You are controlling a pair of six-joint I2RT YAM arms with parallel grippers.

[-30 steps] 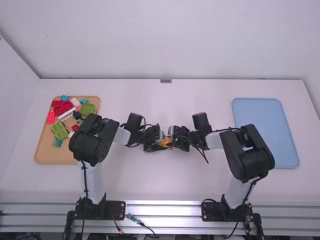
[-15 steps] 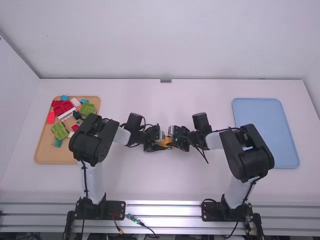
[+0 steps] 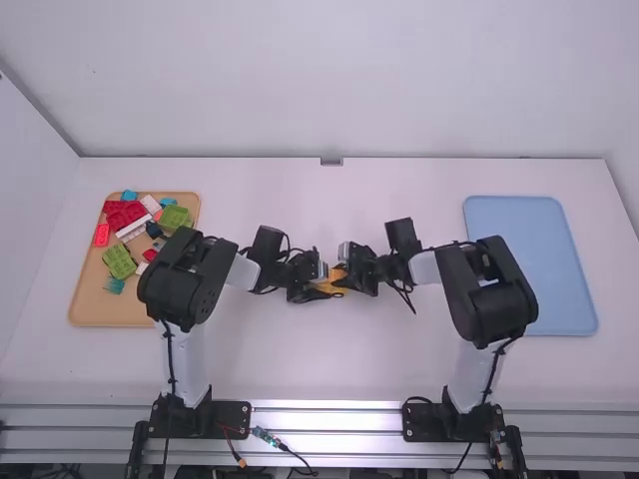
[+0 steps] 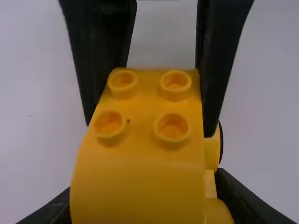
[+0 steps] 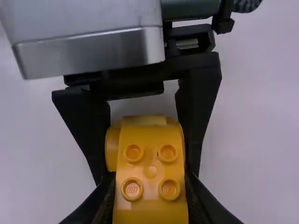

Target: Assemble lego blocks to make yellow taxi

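Observation:
Orange-yellow blocks are between the two grippers near the table's middle. My left gripper is at their left and my right gripper at their right. In the left wrist view, a curved yellow block with four studs stands between the right gripper's black fingers; my left gripper is shut around the yellow pieces below. The right wrist view has a studded yellow block in my right gripper, shut on it, and a rounded yellow part between the left gripper's fingers. How the pieces join is hidden.
A tan tray at the left holds red, green, white and blue-green blocks. The left arm's elbow overlaps its near right side. A light blue tray lies at the right, partly behind the right arm.
My right gripper has shifted slightly leftward and away from the camera, and its arm's elbow has moved left with it. My left arm has kept still.

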